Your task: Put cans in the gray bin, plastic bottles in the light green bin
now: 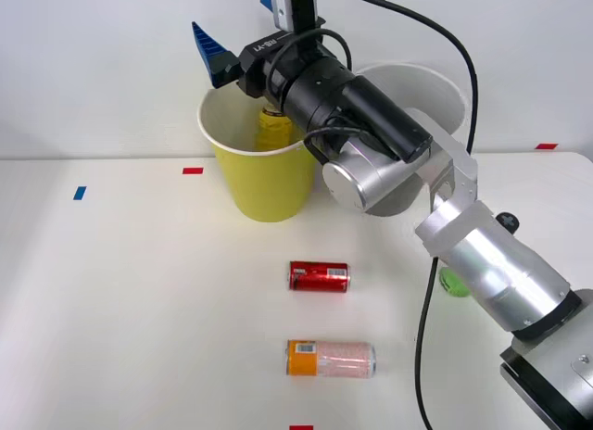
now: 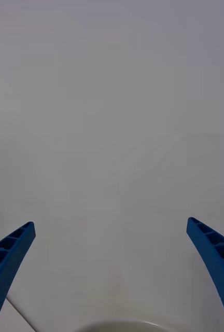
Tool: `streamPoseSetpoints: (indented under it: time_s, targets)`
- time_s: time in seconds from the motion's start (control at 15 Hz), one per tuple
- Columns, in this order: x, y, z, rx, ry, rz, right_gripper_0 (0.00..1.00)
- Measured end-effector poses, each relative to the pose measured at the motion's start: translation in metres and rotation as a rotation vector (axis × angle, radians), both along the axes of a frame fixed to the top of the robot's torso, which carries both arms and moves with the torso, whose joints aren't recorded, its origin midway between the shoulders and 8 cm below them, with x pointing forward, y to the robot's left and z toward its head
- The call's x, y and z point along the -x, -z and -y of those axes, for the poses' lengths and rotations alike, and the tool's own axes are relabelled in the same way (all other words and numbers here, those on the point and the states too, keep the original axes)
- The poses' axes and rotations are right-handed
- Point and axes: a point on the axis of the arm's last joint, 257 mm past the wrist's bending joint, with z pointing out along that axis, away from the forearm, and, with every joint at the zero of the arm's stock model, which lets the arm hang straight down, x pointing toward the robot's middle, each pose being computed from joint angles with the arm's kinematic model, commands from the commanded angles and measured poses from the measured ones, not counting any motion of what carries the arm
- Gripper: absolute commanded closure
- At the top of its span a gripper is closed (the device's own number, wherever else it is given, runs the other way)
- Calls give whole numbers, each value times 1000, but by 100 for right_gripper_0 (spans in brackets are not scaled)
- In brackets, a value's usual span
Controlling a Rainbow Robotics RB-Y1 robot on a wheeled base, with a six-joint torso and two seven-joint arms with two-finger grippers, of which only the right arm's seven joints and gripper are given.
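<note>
Nearest cam, lower centre: pink can w/ orange end (image 1: 331, 359), red can (image 1: 319, 276) just above it, both lying on table (image 1: 139, 309). Hand (image 1: 243, 61) wide open, empty, over light green bin (image 1: 264, 184); yellow bottle (image 1: 273, 129) inside. Lift clear of rim before swinging to cans; gray bin (image 1: 428, 92) behind arm.

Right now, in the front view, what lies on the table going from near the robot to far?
Speckled can with the orange end → red can → light green bin, with the open gripper above it.
</note>
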Motion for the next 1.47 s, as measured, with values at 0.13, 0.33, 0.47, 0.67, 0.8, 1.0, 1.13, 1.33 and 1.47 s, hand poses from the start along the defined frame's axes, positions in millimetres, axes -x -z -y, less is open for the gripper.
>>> streamPoseSetpoints:
  time_s: [0.13,0.33,0.47,0.67,0.8,1.0,1.13,1.33,1.47]
  targets:
    - [25,-6,9,-38,-23,19,0]
    - [62,0,40,-119,-34,10,0]
    - [86,3,61,-161,-31,5,0]
    - [114,14,100,-195,-8,-11,0]
    - [133,25,131,-225,21,-27,0]
    - [169,48,172,-247,65,-71,0]
    - [194,65,199,-260,106,-105,0]
    - [227,88,237,-283,178,-130,0]
    - [242,106,260,-282,239,-156,0]
